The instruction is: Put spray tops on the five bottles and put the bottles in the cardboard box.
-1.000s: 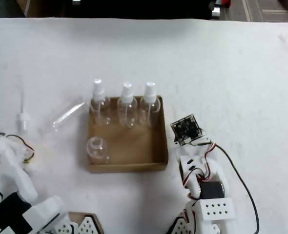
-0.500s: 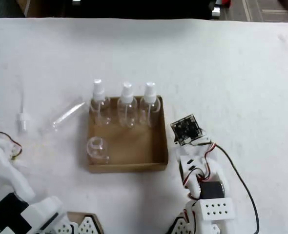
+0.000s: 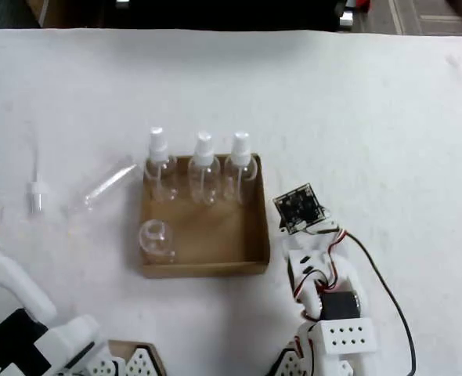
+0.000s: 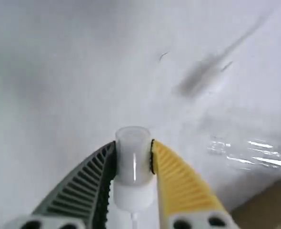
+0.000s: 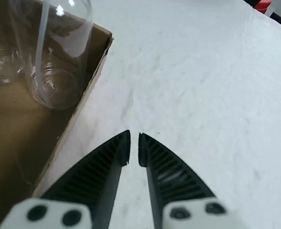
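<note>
The cardboard box (image 3: 247,227) sits mid-table. Three clear bottles with white spray tops (image 3: 203,168) stand along its far wall, and an uncapped bottle (image 3: 156,238) stands at its near left corner. Another clear bottle (image 3: 110,184) lies on the table left of the box; in the left wrist view the lying bottle (image 4: 255,152) shows beyond the fingers. A loose spray top (image 3: 35,194) lies farther left. My left gripper (image 4: 133,160) is shut on a white spray top (image 4: 132,167). My right gripper (image 5: 133,148) is shut with nothing in it, low over the table beside the box wall (image 5: 83,100).
White cloth covers the table (image 3: 356,117), with free room behind and to the right of the box. The right arm (image 3: 325,290) stands just right of the box's near corner. The left arm's base (image 3: 19,337) is at the near left edge.
The left arm has swung left, and its upper part has passed out of the high view's left edge. The right arm, the box and the bottles have not moved.
</note>
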`<state>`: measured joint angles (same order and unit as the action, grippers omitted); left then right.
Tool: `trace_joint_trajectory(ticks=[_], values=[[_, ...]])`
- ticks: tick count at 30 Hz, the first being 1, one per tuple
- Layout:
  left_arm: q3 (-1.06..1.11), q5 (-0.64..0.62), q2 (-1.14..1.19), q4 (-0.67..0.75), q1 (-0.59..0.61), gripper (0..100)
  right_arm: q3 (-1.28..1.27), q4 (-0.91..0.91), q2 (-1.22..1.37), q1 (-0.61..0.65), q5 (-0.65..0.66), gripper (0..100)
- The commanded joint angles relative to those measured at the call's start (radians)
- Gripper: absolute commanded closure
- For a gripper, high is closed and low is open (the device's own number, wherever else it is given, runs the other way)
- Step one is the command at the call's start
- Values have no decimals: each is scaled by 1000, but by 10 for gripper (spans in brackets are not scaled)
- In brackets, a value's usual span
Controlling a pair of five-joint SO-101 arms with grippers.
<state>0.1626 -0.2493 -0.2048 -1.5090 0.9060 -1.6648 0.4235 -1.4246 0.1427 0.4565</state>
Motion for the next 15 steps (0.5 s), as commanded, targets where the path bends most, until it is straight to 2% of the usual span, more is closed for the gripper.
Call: trace_joint_trajectory(ticks=[1, 6, 11, 15], values=[[-265, 18, -10, -141, -71, 976, 0, -12, -8, 8, 11, 983], [-427, 106, -12, -264, -159, 976, 0, -12, -8, 8, 11, 983], [-476, 140, -58, -270, -177, 976, 0, -13, -8, 8, 11, 983], [-473, 167, -225, -272, -177, 976, 0, -16, -8, 8, 11, 983]])
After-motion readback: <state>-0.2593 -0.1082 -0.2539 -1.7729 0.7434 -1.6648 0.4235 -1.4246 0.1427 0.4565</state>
